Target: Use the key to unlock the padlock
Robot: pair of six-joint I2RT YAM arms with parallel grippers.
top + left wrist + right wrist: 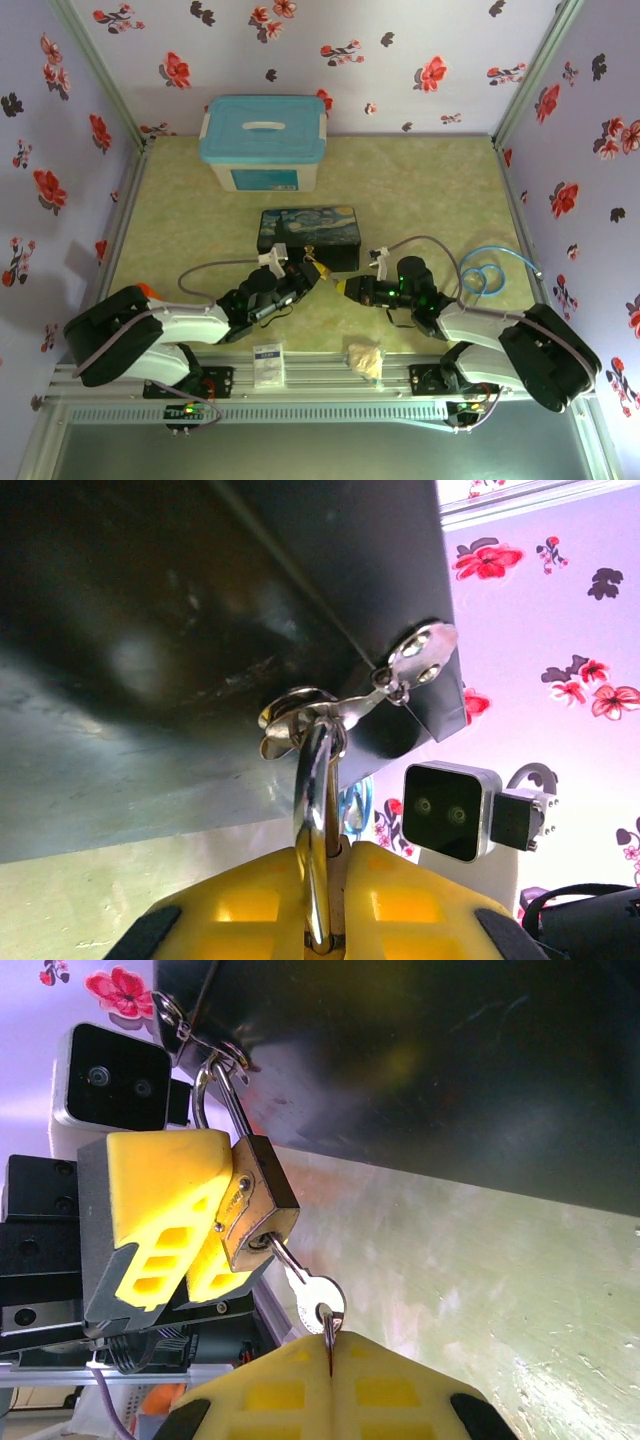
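Observation:
The brass padlock (255, 1205) hangs by its silver shackle (316, 810) from the clasp (300, 715) on the dark painted box (308, 238). My left gripper (328, 855) is shut on the padlock's body, and its yellow fingers (160, 1210) show beside the lock in the right wrist view. The small silver key (318, 1295) sticks in the keyhole at the padlock's bottom. My right gripper (330, 1345) is shut on the thin ring through the key's head. In the top view the two grippers meet just in front of the box, around the padlock (320, 270).
A white bin with a blue lid (263, 140) stands behind the box. A crumpled beige wrapper (365, 358) and a small white packet (268, 365) lie at the near edge. A blue cable coil (483, 275) rests at the right.

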